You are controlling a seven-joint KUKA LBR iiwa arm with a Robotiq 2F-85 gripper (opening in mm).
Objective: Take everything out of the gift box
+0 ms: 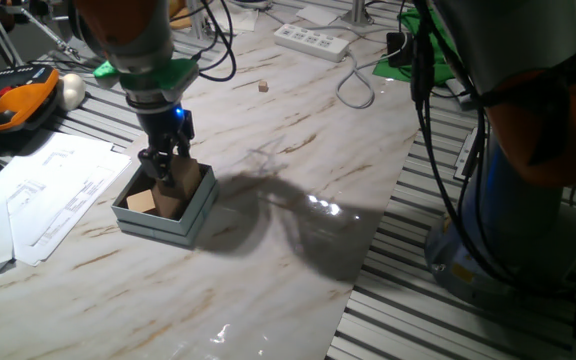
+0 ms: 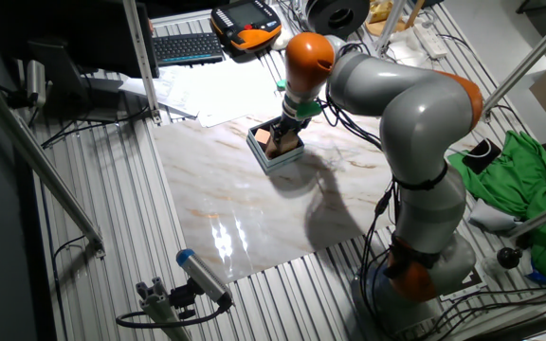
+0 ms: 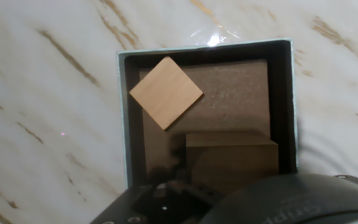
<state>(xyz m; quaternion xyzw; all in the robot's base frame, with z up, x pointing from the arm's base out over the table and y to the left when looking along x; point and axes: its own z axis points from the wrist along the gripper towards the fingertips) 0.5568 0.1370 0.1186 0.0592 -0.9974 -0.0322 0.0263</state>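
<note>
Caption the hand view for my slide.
Looking down into the box on the marble table: one block turned diamond-wise, a second block nearer the camera.

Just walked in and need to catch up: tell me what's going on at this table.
The KUKA arm has its tool lowered into the gift box on the marble table, right at one wooden block. A second wooden block lies loose on the box floor. Whether the tool has actually closed on the first block cannot be told. No puzzle cube shows in the box.
</note>
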